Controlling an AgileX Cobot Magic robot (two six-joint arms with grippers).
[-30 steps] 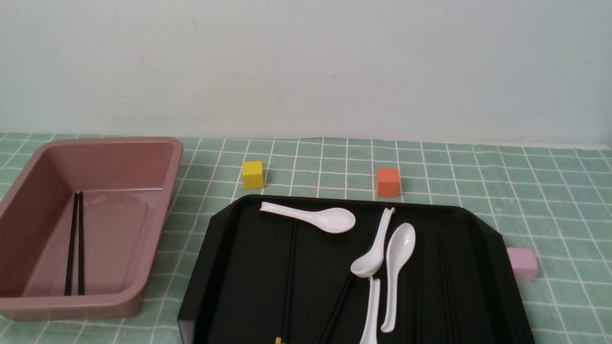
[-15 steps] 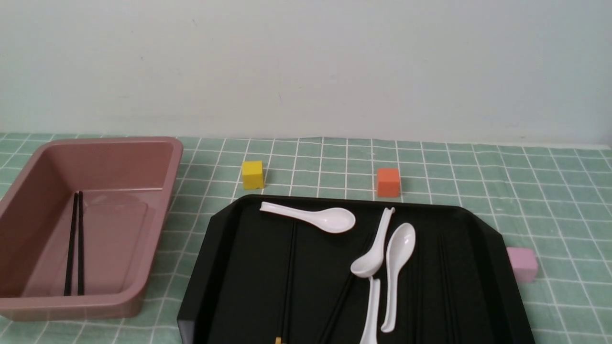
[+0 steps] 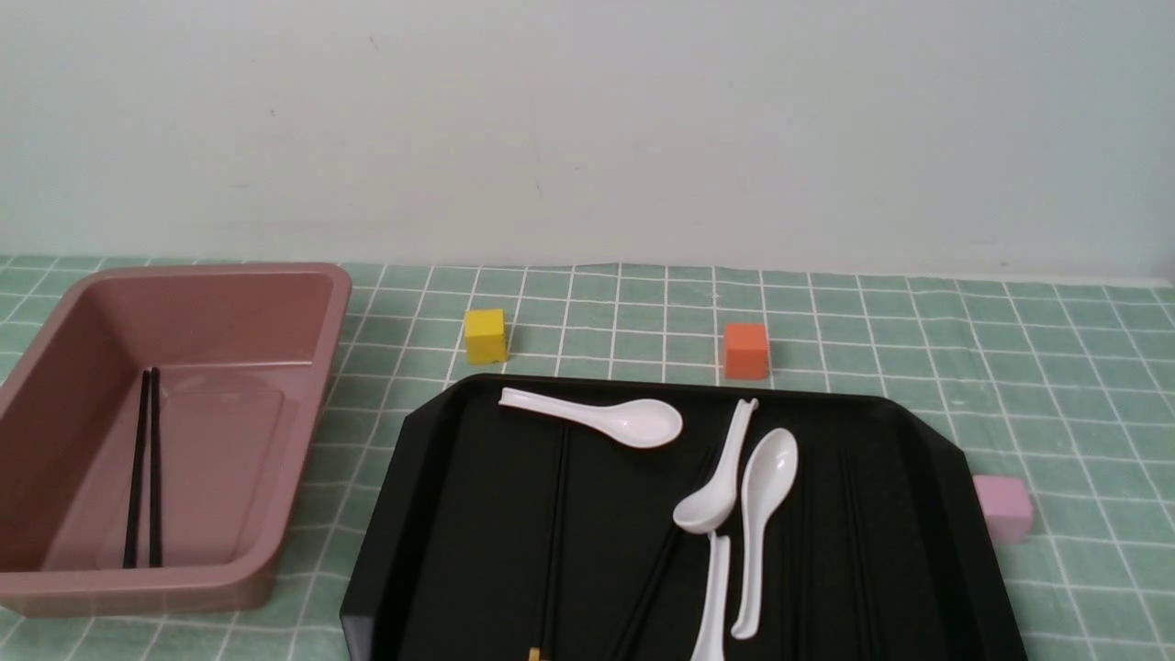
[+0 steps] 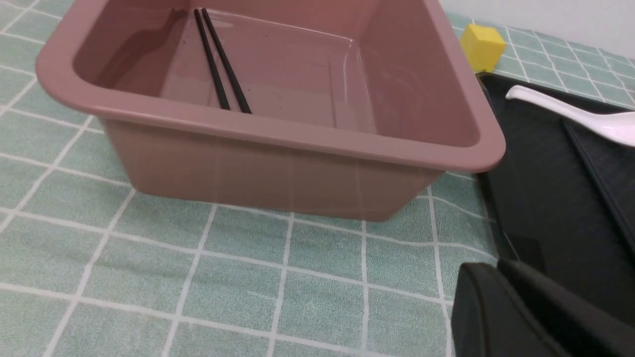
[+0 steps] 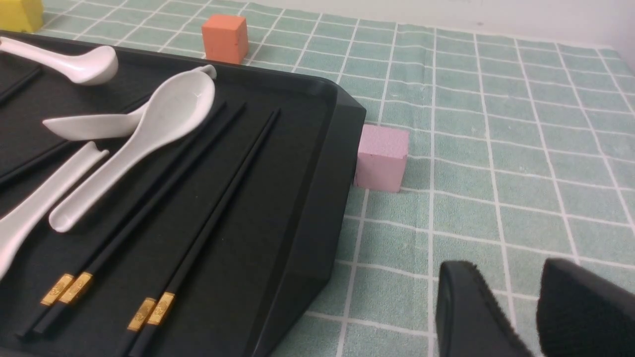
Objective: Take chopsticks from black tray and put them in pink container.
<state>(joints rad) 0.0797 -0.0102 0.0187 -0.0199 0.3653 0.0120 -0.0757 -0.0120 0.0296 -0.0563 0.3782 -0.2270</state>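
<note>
The pink container point(image 3: 303, 303) stands at the left with one pair of black chopsticks point(image 3: 145, 468) lying on its floor, also seen from the left wrist as chopsticks point(image 4: 221, 69). The black tray point(image 3: 459, 514) fills the front middle. More chopsticks point(image 3: 553, 532) lie on it among the spoons; the right wrist view shows two gold-banded pairs point(image 5: 163, 198). My left gripper point(image 4: 496, 270) is shut and empty, low over the cloth between the container point(image 4: 297, 136) and the tray point(image 4: 536, 198). My right gripper point(image 5: 511, 277) is open over the cloth, right of the tray point(image 5: 307, 198). Neither gripper shows in the front view.
Four white spoons point(image 3: 606, 418) lie on the tray. A yellow cube point(image 3: 485, 335) and an orange cube point(image 3: 745, 350) stand behind the tray. A pale pink cube point(image 3: 1002, 507) touches its right edge. A green checked cloth covers the table.
</note>
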